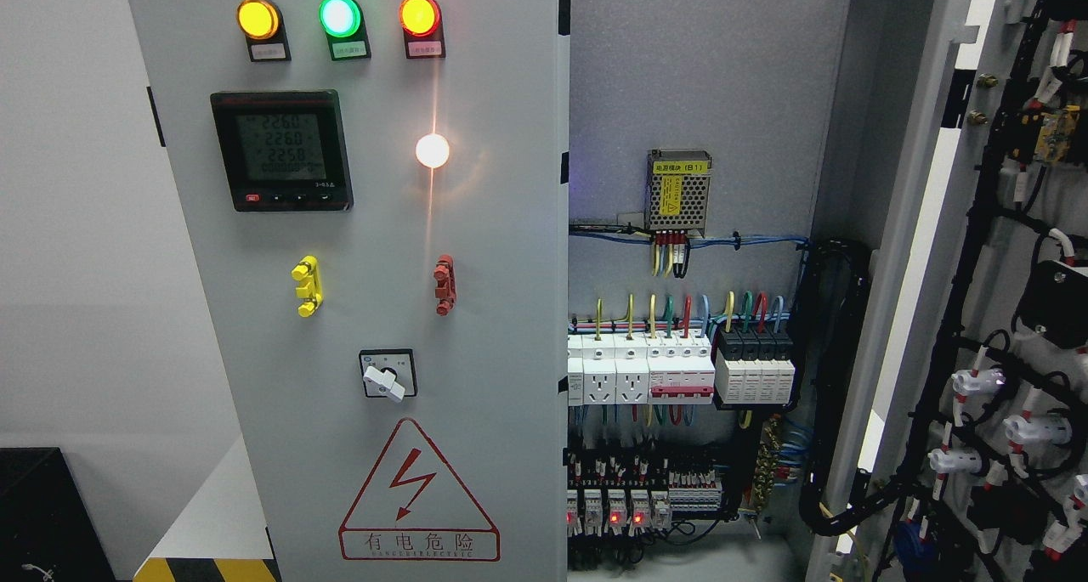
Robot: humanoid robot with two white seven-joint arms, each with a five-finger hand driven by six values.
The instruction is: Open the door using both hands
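Standing swung fully open at the right, the right door baring the wiring bay, the left door staying closed and awaiting opening, neither hand showing, so grip impossible to tell.

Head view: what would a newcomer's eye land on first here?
Probably the three lit indicator lamps, yellow, green and red, atop the closed left door, above the digital meter. Next, the red lightning warning triangle low on that door. At right, the right door stands open, baring breakers and wiring.
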